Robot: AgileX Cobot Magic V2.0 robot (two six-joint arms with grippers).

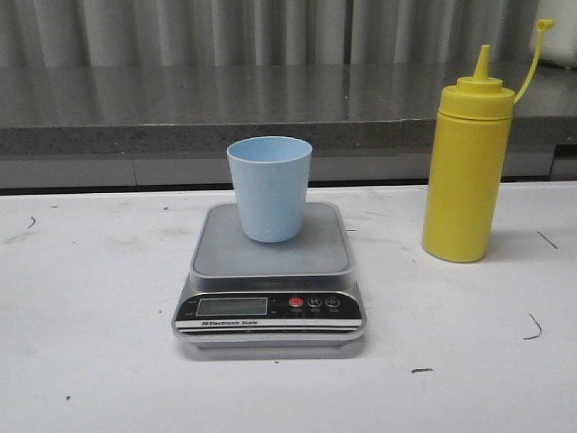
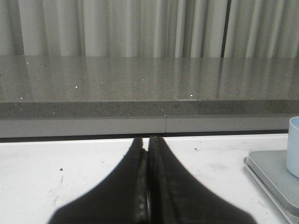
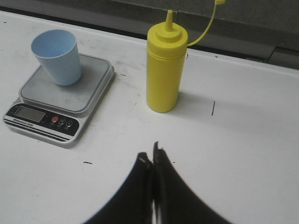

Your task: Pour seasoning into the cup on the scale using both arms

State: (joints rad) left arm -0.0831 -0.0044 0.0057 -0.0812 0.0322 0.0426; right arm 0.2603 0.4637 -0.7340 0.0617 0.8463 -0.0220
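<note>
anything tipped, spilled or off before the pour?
Nothing stands out. The cup sits upright on the scale, the seasoning bottle stands upright beside it with cap off the nozzle, and no spill shows on the table.

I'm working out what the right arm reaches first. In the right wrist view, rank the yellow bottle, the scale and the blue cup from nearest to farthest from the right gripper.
From the right gripper, which is shut and empty:
1. Seasoning bottle, standing on the table just ahead.
2. Scale, off to the robot's left, display end nearer.
3. Cup, upright on the scale's platform, toward its far side.
</note>
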